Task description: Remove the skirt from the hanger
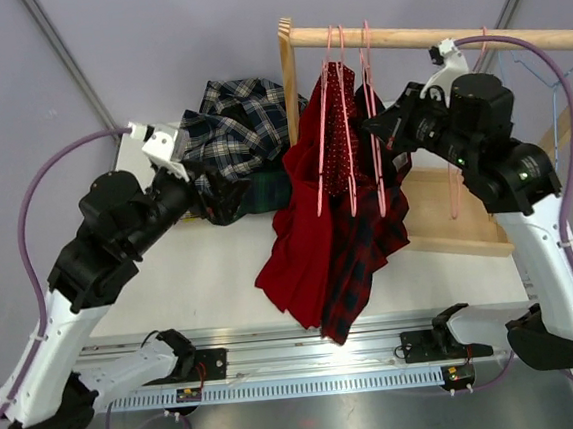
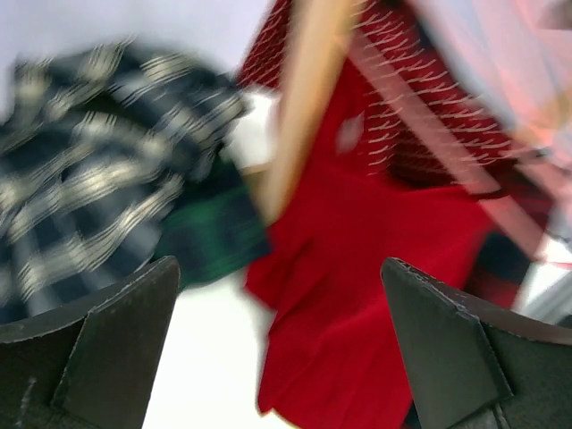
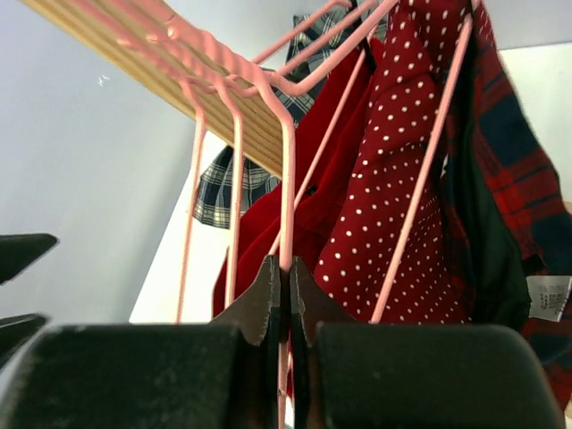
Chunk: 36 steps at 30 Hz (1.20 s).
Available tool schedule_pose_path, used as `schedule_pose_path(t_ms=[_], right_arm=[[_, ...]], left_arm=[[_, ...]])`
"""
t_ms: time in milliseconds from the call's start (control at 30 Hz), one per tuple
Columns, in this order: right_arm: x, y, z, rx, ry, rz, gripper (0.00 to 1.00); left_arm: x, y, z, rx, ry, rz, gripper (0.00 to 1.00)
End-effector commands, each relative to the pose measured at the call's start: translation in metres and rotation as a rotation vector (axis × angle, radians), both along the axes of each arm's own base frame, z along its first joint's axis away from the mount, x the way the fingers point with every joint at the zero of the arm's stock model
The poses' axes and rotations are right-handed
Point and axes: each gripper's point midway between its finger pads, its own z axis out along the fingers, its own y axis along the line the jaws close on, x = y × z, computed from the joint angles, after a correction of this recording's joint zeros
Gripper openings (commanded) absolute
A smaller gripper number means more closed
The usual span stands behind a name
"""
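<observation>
Three skirts hang on pink hangers (image 1: 372, 117) from the wooden rail (image 1: 432, 36): a plain red skirt (image 1: 305, 253), a red polka-dot skirt (image 1: 337, 140) and a dark red plaid skirt (image 1: 366, 258). My right gripper (image 1: 374, 126) is at the hangers, shut on a pink hanger wire (image 3: 287, 179) just below the rail, jaws (image 3: 286, 268) pinching it; the polka-dot skirt (image 3: 393, 206) hangs just left of it. My left gripper (image 1: 226, 190) is open and empty, left of the rack post. In its wrist view (image 2: 279, 268) the red skirt (image 2: 357, 295) lies ahead between the fingers.
A pile of dark plaid and green skirts (image 1: 239, 128) lies on the table behind the left gripper, also in the left wrist view (image 2: 89, 179). The rack's upright post (image 2: 308, 98) and wooden base (image 1: 448, 220) stand at the back. A blue hanger (image 1: 558, 100) hangs at the rail's right end.
</observation>
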Motion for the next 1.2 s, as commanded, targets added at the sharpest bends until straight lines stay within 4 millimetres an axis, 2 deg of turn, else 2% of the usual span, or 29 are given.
schedule_pose_path(t_ms=[0,33,67,100,133,167,200,233,300,333,367,400,433,467,500,533,600,633,767,833,867,1000,1167], right_arm=[[-0.039,-0.032,0.091,0.064,-0.261,-0.057,0.00],[-0.043,-0.036,0.094,0.064,-0.266,-0.063,0.00],[-0.047,-0.038,0.098,0.064,-0.272,-0.067,0.00],[-0.050,-0.040,0.100,0.066,-0.278,-0.068,0.00],[-0.056,-0.043,0.103,0.073,-0.290,-0.069,0.00],[-0.059,-0.044,0.104,0.075,-0.294,-0.069,0.00],[-0.063,-0.046,0.107,0.081,-0.301,-0.066,0.00],[-0.064,-0.051,0.108,0.083,-0.303,-0.094,0.00],[-0.071,-0.055,0.109,0.084,-0.301,-0.094,0.00],[-0.074,-0.056,0.109,0.091,-0.299,-0.098,0.00],[-0.076,-0.058,0.108,0.097,-0.297,-0.100,0.00],[-0.084,-0.060,0.111,0.116,-0.306,-0.097,0.00],[-0.088,-0.062,0.112,0.124,-0.307,-0.097,0.00],[-0.090,-0.062,0.113,0.133,-0.310,-0.094,0.00],[-0.097,-0.064,0.115,0.147,-0.318,-0.089,0.00],[-0.100,-0.064,0.117,0.156,-0.320,-0.083,0.00],[-0.110,-0.063,0.119,0.168,-0.322,-0.056,0.00],[-0.113,-0.064,0.119,0.173,-0.321,-0.051,0.00],[-0.126,-0.068,0.122,0.179,-0.328,-0.043,0.00],[-0.133,-0.071,0.124,0.186,-0.335,-0.039,0.00],[-0.137,-0.072,0.126,0.190,-0.340,-0.036,0.00],[-0.146,-0.073,0.128,0.201,-0.342,-0.019,0.00],[-0.157,-0.076,0.134,0.215,-0.350,-0.007,0.00]], left_arm=[[-0.014,-0.024,0.069,-0.051,-0.115,-0.060,0.99],[-0.016,-0.032,0.077,-0.044,-0.125,-0.075,0.99],[-0.026,-0.053,0.099,-0.068,-0.151,-0.142,0.99],[-0.029,-0.065,0.106,-0.063,-0.160,-0.168,0.99],[-0.041,-0.082,0.111,-0.044,-0.175,-0.221,0.99],[-0.052,-0.084,0.140,-0.088,-0.216,-0.246,0.99],[-0.047,-0.112,0.127,-0.033,-0.188,-0.270,0.99],[-0.065,-0.129,0.135,-0.044,-0.202,-0.341,0.99],[-0.080,-0.154,0.143,-0.068,-0.207,-0.414,0.99],[-0.099,-0.182,0.139,-0.086,-0.198,-0.504,0.99],[-0.111,-0.195,0.138,-0.102,-0.195,-0.553,0.99],[-0.122,-0.213,0.133,-0.119,-0.193,-0.605,0.99],[-0.142,-0.232,0.123,-0.122,-0.175,-0.671,0.99],[-0.151,-0.244,0.113,-0.121,-0.163,-0.704,0.99],[-0.157,-0.256,0.111,-0.144,-0.168,-0.718,0.99],[-0.169,-0.273,0.084,-0.112,-0.132,-0.747,0.99],[-0.173,-0.288,0.075,-0.136,-0.124,-0.743,0.99],[-0.179,-0.296,0.061,-0.124,-0.109,-0.748,0.99],[-0.175,-0.315,0.043,-0.115,-0.116,-0.675,0.99],[-0.167,-0.319,0.040,-0.112,-0.134,-0.614,0.99],[-0.164,-0.324,0.030,-0.094,-0.133,-0.597,0.99],[-0.145,-0.327,0.022,-0.098,-0.156,-0.471,0.99],[-0.136,-0.333,0.013,-0.094,-0.181,-0.410,0.97]])
